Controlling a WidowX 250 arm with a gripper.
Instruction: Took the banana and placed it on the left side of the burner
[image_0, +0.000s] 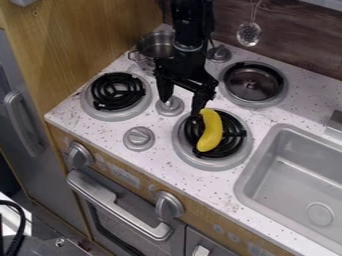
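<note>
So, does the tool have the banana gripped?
No, the tool stands open, with the banana lying on the burner beside the sink.

A single black robot arm (192, 20) enters at 12 o'clock, a little toward 1, and hangs almost straight down, its base out of view. A narrow pale ring (188, 46) circles it above the bulkier black wrist (179, 64). Below, at 12 o'clock from the middle of the view, a black two-finger gripper (180, 107) points downward. Its two fingers (164, 90) stand spread, with a wide gap between them. One reaches toward 7 o'clock; the other, its tip lower in the view, toward 5 o'clock.
</note>
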